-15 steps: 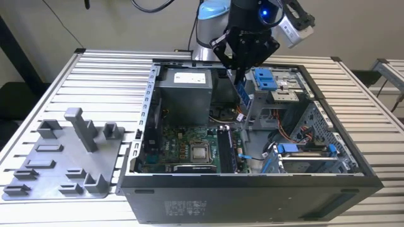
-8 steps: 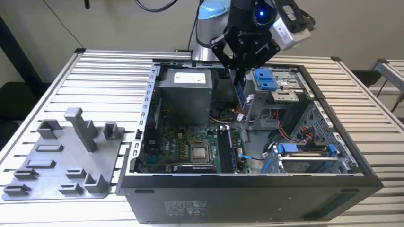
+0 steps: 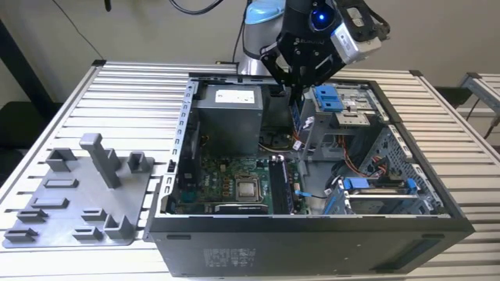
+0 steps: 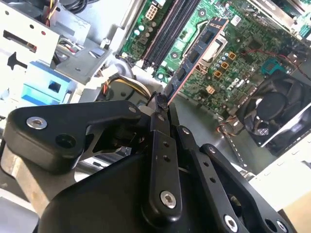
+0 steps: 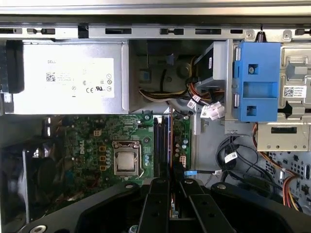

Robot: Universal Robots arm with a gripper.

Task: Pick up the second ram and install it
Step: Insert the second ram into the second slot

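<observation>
Holding the ram point(image 4: 197, 51) clenched in the pincer point(image 4: 163, 108) above the open case point(image 3: 312, 246), you look to be at the carry stage, and seating it calls for squaring its edge to a motherboard socket point(image 5: 163, 141).

We see a robotics lab: an open computer case point(image 3: 312, 249) and grey fixture tray point(image 3: 78, 198) on a slatted metal workbench point(image 3: 133, 88).

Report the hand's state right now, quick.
Hand: closed, holding the second ram by its middle.
</observation>
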